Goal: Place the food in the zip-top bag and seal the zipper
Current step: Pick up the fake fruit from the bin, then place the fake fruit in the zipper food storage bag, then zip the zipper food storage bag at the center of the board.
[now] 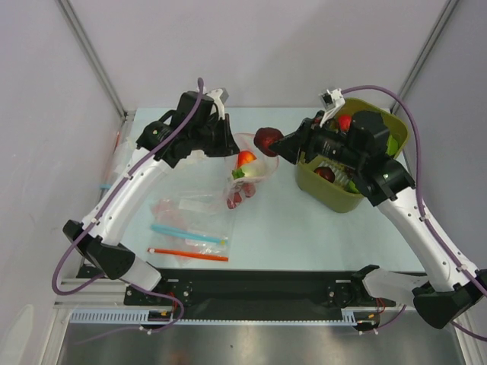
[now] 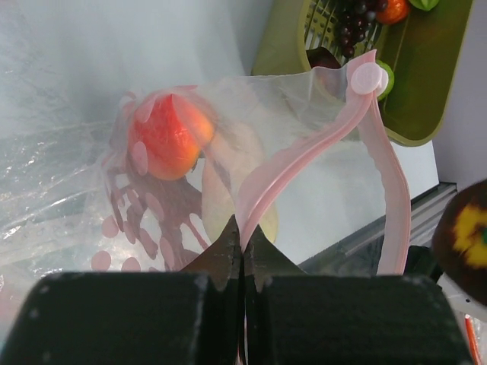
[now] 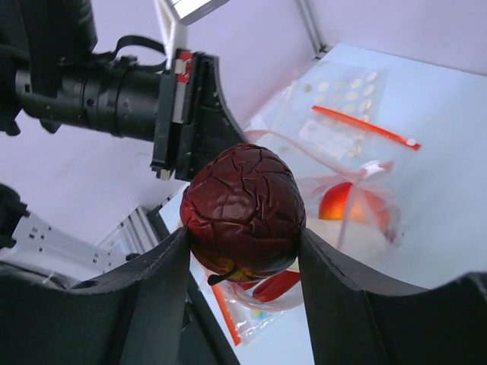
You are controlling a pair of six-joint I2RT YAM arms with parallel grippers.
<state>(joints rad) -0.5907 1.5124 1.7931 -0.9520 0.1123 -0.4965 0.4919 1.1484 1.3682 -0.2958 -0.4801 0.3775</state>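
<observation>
Open clear bag [image 2: 304, 106], orange-red food [image 2: 167, 137] inside

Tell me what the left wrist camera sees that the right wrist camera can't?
Left wrist only: a green basket holding grapes. Both: the left claw pinching the pink zipper, a wrinkly dark red fruit, and the clear bag with a red-orange toy fruit inside.
</observation>
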